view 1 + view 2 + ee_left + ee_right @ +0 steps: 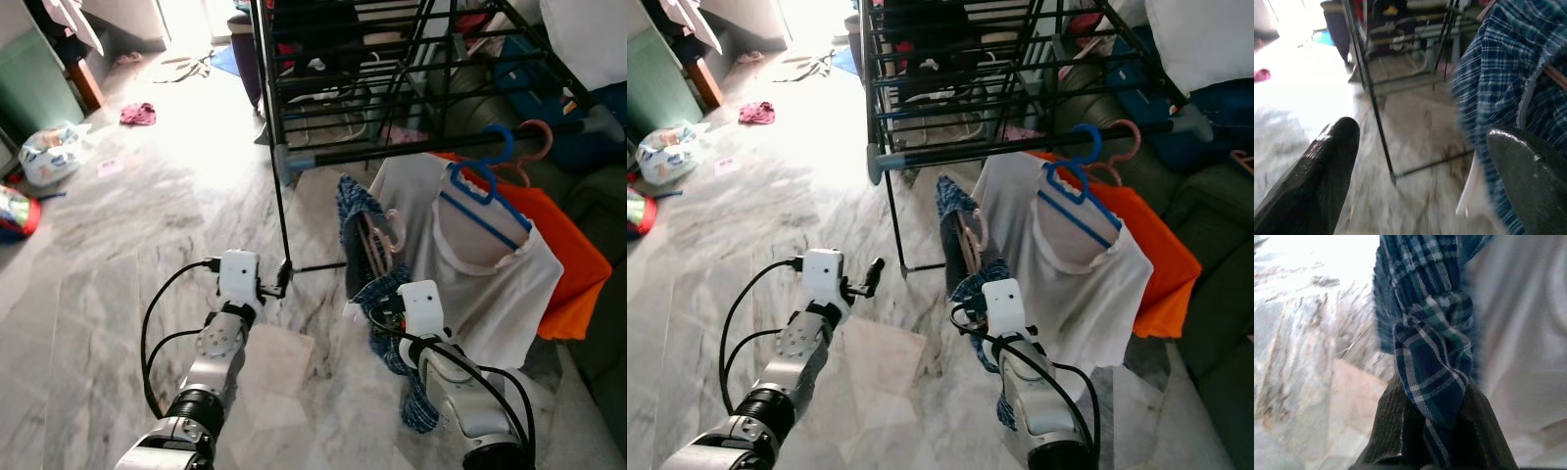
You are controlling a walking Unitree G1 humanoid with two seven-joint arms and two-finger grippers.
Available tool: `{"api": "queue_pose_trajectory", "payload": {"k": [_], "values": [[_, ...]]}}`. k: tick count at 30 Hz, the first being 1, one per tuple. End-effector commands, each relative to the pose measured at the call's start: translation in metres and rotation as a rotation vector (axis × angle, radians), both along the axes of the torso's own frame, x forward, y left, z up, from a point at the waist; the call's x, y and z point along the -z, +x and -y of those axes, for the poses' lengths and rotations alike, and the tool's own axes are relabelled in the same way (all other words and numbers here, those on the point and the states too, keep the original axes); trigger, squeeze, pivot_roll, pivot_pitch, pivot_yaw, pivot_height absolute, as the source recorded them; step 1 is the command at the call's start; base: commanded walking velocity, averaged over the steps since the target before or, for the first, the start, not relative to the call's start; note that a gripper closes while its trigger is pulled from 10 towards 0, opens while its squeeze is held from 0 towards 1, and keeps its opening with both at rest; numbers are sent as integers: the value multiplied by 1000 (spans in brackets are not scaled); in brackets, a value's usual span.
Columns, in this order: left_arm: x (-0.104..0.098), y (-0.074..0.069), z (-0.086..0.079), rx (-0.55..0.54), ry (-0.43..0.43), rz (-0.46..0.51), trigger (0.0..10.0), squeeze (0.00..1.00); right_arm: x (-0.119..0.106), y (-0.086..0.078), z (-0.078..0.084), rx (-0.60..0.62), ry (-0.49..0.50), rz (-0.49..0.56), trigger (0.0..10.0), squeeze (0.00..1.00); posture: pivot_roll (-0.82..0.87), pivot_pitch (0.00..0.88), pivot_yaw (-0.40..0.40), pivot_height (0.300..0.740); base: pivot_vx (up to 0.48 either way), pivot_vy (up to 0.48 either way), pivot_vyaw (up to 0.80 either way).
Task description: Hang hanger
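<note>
One black metal drying rack [392, 69] stands on the pale veined marble floor [147, 225], its thin bars crossing above a grey front rail [441, 147]. From that rail hang two hooked hangers: a blue plastic hanger [485, 191] inside a white T-shirt [470, 264], and a pinkish hanger [534, 147] carrying an orange garment [568, 264]. A third, pale hanger [384, 230] sits inside the blue plaid shirt [367, 264], which droops just left of the white one, below the rail. The right gripper [1432, 431] is clenched on a fold of that soft checked cloth, both ribbed black fingers [1396, 431] pressed against it. The left gripper [1420, 156] is spread wide and grasps nothing, out beside a thin rack leg [1374, 112]. Farther back lie one pink rag [137, 114] and one knotted plastic bag [51, 152].
</note>
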State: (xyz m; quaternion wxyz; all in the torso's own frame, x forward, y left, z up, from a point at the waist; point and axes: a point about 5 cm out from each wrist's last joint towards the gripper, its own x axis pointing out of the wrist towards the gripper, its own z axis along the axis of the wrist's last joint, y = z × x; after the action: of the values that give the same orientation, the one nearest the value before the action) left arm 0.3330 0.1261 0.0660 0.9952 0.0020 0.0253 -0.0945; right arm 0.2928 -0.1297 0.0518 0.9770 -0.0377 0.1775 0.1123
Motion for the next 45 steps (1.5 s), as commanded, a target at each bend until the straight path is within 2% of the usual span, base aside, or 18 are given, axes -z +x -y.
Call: {"api": "queue_pose_trajectory", "payload": {"k": [1, 6, 13, 17, 22, 27, 34, 45], "values": [[3, -3, 8, 19, -13, -11, 10000, 0, -5, 2, 4, 10, -2, 27, 10000, 0, -72, 91, 39, 740, 360, 0, 0], [3, -3, 7, 17, -11, -12, 10000, 0, -2, -1, 0, -23, -6, 10, 10000, 0, -71, 92, 39, 740, 358, 0, 0], [6, -3, 4, -21, -11, -37, 10000, 0, 2, -8, -9, -88, -10, -9, 10000, 0, -69, 96, 41, 740, 0, 0, 0], [9, -3, -5, -75, 15, -55, 10000, 0, 3, -12, -18, -150, -4, -17, 10000, 0, -65, 100, 41, 740, 0, 0, 0], [10, -4, -10, -78, 40, -53, 10000, 0, 1, -13, -25, -192, -1, 10, 10000, 0, -53, 104, 42, 740, 0, 0, 0], [11, -5, -11, -80, 50, -54, 10000, 0, -3, -9, -25, -177, 0, 31, 10000, 0, -43, 106, 43, 740, 0, 0, 518], [11, -6, -15, -82, 61, -53, 10000, 0, -12, 2, -19, -78, 29, 67, 10000, 0, -31, 112, 49, 740, 0, 0, 103], [9, -6, -17, -60, 69, -30, 10000, 0, -16, 5, -20, -87, 41, 88, 10000, 0, -33, 127, 53, 740, 0, 0, 0]]}}
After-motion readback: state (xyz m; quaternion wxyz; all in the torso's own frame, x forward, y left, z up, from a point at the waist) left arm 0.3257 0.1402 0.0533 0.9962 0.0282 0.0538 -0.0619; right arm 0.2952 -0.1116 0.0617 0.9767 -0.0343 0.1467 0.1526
